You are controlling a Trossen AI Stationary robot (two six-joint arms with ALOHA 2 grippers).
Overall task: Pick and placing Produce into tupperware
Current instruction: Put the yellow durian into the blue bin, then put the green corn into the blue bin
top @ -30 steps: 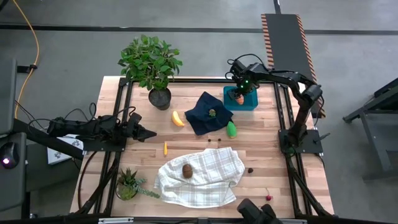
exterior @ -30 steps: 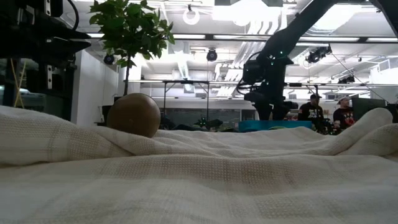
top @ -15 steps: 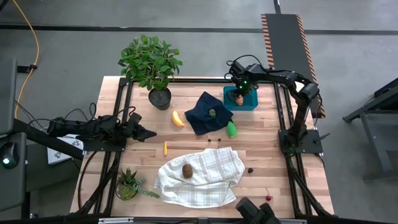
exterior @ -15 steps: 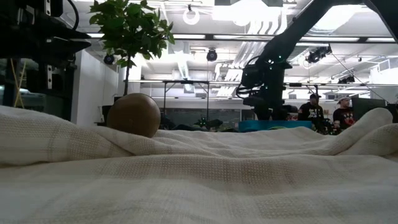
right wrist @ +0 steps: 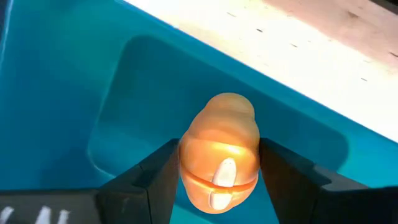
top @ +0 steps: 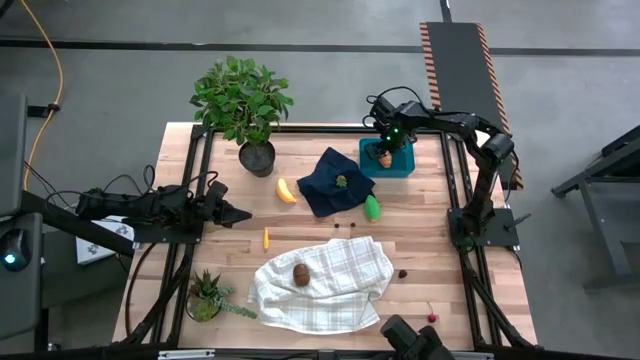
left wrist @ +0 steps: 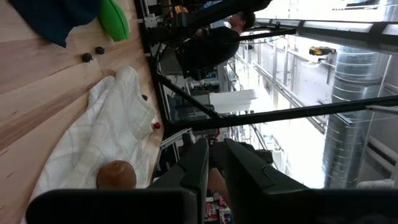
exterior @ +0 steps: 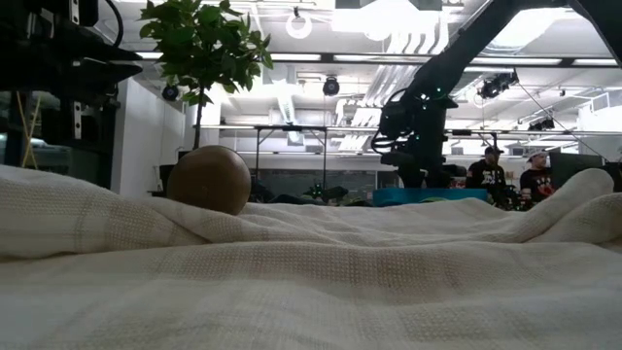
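Produce lies scattered over the wooden table [top: 430, 215]: 1 yellow banana [top: 286, 191], 1 glossy green piece [top: 372, 207], 1 thin orange piece [top: 266, 238], 1 brown oval piece [top: 300, 274] and a few tiny dark cherries [top: 402, 273]. Another rounded, ridged orange piece [right wrist: 219, 152] is clamped between the 2 fingers of the right hand [top: 384, 155], which sits inside the smooth teal tupperware box [top: 403, 166] at the far right of the table. The brown oval rests on a rumpled white checked cloth [top: 340, 285] near the front, and that cloth fills most of the low view. 1 dark navy cloth [top: 322, 185] lies between the banana and the box. 2 potted plants stand by: 1 leafy one [top: 243, 100] at the back, 1 small one [top: 207, 295] at the front left corner. The left hand [top: 240, 214] waits raised at the left edge, its fingers nearly together on nothing. 2 people [exterior: 510, 176] stand in the room behind.
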